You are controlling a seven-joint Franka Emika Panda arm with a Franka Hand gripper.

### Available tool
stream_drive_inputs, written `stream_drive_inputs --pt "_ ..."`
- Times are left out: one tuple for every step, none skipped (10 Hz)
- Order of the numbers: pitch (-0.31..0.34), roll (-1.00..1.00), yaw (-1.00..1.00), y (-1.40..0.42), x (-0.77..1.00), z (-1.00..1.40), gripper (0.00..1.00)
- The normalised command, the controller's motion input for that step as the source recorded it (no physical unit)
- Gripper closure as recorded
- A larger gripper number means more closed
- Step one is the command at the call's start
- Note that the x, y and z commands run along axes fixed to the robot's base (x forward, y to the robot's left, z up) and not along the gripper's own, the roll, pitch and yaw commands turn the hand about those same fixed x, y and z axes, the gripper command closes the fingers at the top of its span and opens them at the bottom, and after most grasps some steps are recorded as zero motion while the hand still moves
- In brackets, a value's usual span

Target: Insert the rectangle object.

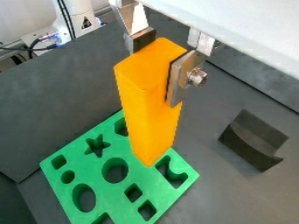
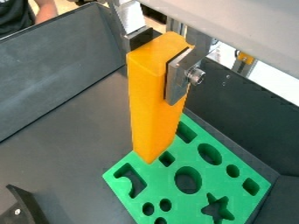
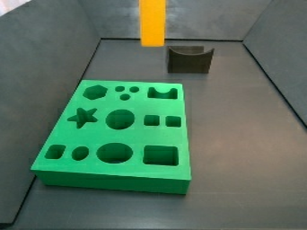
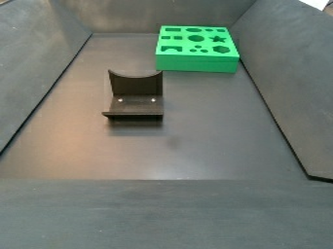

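End effector (image 1: 158,54) is clamped on the upper part of the rectangle object (image 1: 149,109); silver finger plates w/ dark pads press opposite faces, seen in both wrist views. The block hangs upright in the air, lower end above the green board (image 1: 82,179) but not touching it. In a side view only the bottom of the block (image 3: 153,22) shows at the frame's upper edge; end effector itself is out of that frame.

Board layout: green board (image 3: 114,135) lies flat on the dark counter (image 3: 240,171), w/ approx. a dozen shaped cut-outs: star, circles, ovals, squares, a notched shape. The large rectangular slot (image 3: 161,154) sits at a corner of the board; judged the likely target.

Fixture (image 4: 134,95) stands on the counter, well apart from the board.

Risks from here:
- Wrong slot. Several square/rect. openings sit close together; lateral offset would put the block end on a smaller cut-out or on the board's top face.
- Yaw error. If block cross-section is not squared to the slot, corners catch the rim and the block jams.
- Tilt. Grip is high on a long block, so rim contact could lever it in the pads.
- Board appears unclamped; a side load may shove it.
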Motion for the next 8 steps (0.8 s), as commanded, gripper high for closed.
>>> stream_drive_inputs --pt "0.004 0.05 -0.63 -0.24 0.00 -0.08 1.00" --pt "0.000 0.01 -0.84 -0.30 0.04 -0.06 1.00" --pt "0.000 0.01 -0.87 -0.30 0.00 -0.06 1.00" --pt "0.000 0.01 -0.86 -0.31 0.01 -0.07 1.00" --pt "-0.001 0.01 -0.87 -0.31 0.03 -0.07 1.00" --pt "-0.001 0.01 -0.83 -0.32 0.08 -0.07 1.00" --pt "-0.004 0.01 -0.71 -0.34 0.23 -0.08 1.00" --pt "-0.003 0.01 -0.73 -0.34 0.21 -0.08 1.00"
